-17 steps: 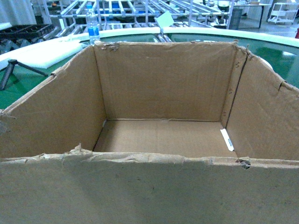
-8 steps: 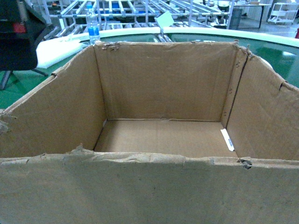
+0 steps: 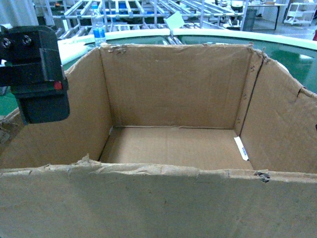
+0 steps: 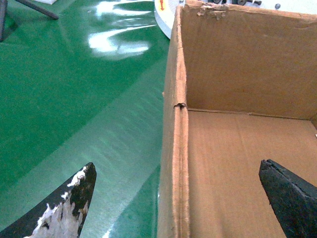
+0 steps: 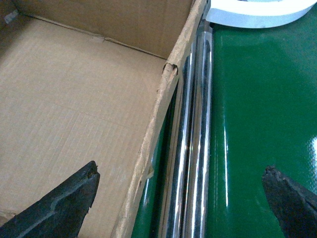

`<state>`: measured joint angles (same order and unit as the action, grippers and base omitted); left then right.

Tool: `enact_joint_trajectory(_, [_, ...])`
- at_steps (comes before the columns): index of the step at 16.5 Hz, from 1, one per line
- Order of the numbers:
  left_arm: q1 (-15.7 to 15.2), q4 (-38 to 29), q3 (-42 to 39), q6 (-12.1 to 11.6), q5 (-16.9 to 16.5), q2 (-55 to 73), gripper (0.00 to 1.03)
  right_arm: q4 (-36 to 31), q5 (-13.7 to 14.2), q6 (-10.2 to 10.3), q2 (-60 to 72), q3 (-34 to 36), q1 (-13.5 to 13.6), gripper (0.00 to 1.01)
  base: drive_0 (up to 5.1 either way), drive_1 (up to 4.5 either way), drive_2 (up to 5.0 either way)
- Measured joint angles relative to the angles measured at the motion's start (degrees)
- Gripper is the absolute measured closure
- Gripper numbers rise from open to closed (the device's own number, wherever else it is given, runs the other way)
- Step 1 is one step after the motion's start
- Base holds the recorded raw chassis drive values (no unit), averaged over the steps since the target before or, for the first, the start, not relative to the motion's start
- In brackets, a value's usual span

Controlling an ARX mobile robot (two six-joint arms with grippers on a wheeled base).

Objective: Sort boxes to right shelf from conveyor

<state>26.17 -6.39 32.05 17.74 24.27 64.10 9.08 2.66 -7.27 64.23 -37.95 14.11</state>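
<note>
Box (image 3: 173, 139) on the conveyor (image 4: 74, 99), unlifted, both claws spread wide astride its side walls.

Sorting barely begun: box resting on the green belt, nothing yet carried to the right shelf, which cannot be picked out with certainty among the silver racks beyond the box's far wall. Left gripper (image 4: 173, 198) wide open over the box's left wall, one finger outside above the belt, one inside. Right gripper (image 5: 181, 198) wide open likewise over the right wall, beside a pair of chrome rails (image 5: 195, 148). Grasp, lift and transfer all left to do. Box empty inside except a small white label strip (image 3: 240, 148) by its right wall. Water bottle (image 3: 98, 27) standing behind the box's far left corner.
</note>
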Motion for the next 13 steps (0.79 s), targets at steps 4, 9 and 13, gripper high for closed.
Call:
enact_joint_trajectory(4, [1.11,-0.68,1.55,0.37,0.20,1.42,0.05,3.15,-0.46,3.02,3.89,-2.84,-0.33,0.03,0.0,0.00,0.0])
enact_joint_trajectory(9, [1.03,1.84,2.32,4.55,0.44,4.31,0.05,4.79,1.25,2.64,7.93,-3.80,-0.61,0.03,0.0,0.00,0.0])
enact_joint_trajectory(13, [-0.04,13.57,6.64,14.88,-4.35,4.31,0.05,4.55,1.62,1.95,8.28,-3.87,-0.22,0.03,0.0,0.00,0.0])
